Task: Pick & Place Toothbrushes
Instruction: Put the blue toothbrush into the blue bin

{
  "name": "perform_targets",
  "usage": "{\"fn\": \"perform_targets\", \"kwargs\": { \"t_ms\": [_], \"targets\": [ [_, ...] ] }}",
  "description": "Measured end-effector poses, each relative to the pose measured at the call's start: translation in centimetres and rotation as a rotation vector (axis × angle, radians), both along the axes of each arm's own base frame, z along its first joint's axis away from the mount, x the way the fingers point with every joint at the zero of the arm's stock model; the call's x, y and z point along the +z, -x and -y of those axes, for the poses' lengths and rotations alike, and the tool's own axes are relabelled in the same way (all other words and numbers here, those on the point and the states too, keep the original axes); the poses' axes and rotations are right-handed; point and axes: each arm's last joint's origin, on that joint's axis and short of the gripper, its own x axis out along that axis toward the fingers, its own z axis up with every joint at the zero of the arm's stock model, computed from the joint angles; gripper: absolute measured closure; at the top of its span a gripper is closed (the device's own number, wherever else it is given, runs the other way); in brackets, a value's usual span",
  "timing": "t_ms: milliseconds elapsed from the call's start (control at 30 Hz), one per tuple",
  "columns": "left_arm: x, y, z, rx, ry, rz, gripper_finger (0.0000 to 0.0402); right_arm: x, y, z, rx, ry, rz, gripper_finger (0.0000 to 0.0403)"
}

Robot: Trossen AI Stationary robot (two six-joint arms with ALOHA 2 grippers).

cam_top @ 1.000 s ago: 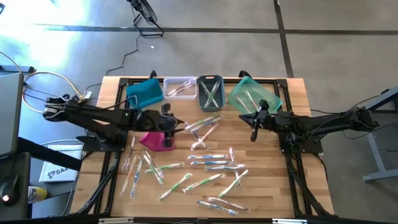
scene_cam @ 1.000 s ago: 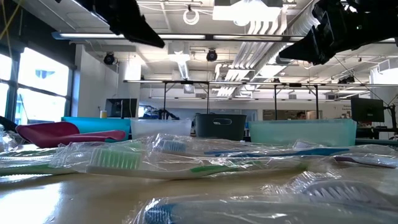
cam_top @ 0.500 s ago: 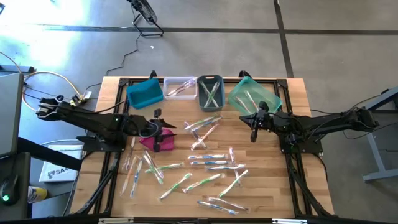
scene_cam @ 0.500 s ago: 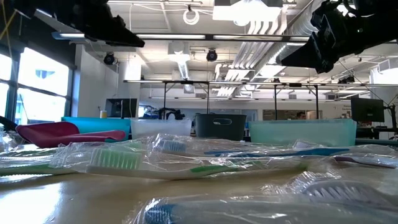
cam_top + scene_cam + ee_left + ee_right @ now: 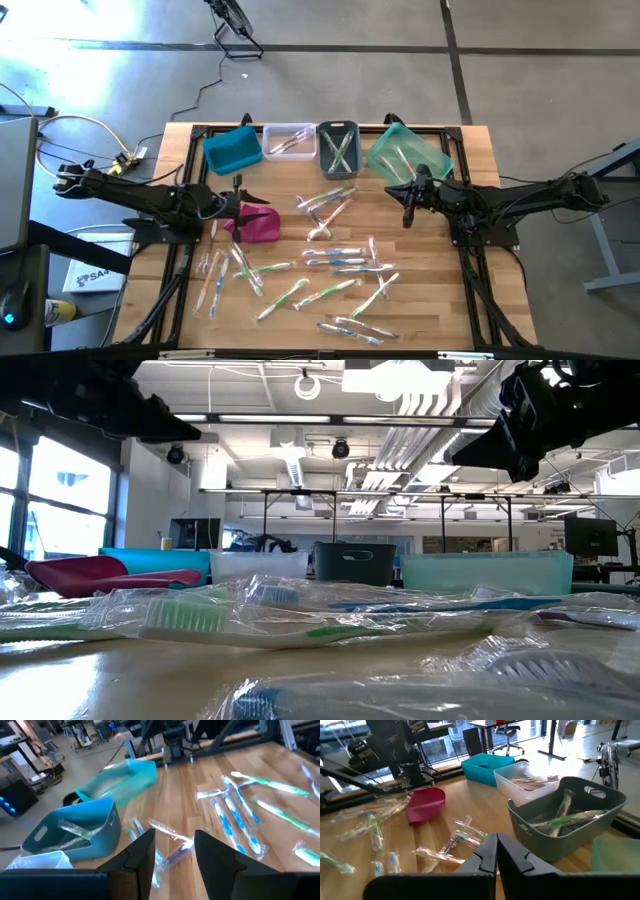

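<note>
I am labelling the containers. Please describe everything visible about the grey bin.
The grey bin is dark grey plastic, rectangular with rounded corners and a handle slot in its end wall. It stands upright in the row at the table's far edge, between the clear bin and the teal bin. Several wrapped toothbrushes lie crossed inside.

I work in an open lab: bare ceiling ducts [image 5: 420,420], strip lights [image 5: 300,418], concrete floor [image 5: 330,85], other desks [image 5: 490,725] behind my worktop [image 5: 440,310].
</note>
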Motion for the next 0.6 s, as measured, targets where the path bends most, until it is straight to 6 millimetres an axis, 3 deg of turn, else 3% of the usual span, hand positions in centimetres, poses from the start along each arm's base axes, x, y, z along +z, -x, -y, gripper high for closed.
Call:
{"fn": "perform_targets", "kwargs": {
  "t_ms": [267, 600],
  "targets": [
    [0.1, 0.8, -0.1, 0.004, 0.027, 0.045, 0.0270, 0.8, -0.2, 0.0, -0.005, -0.033, 0.100, 0.0400],
    [-0.1, 0.8, -0.1, -0.008, -0.062, 0.011, 0.0270, 1.8, -0.2, 0.1, -0.032, -0.045, 0.206, 0.0400]
  ]
}}
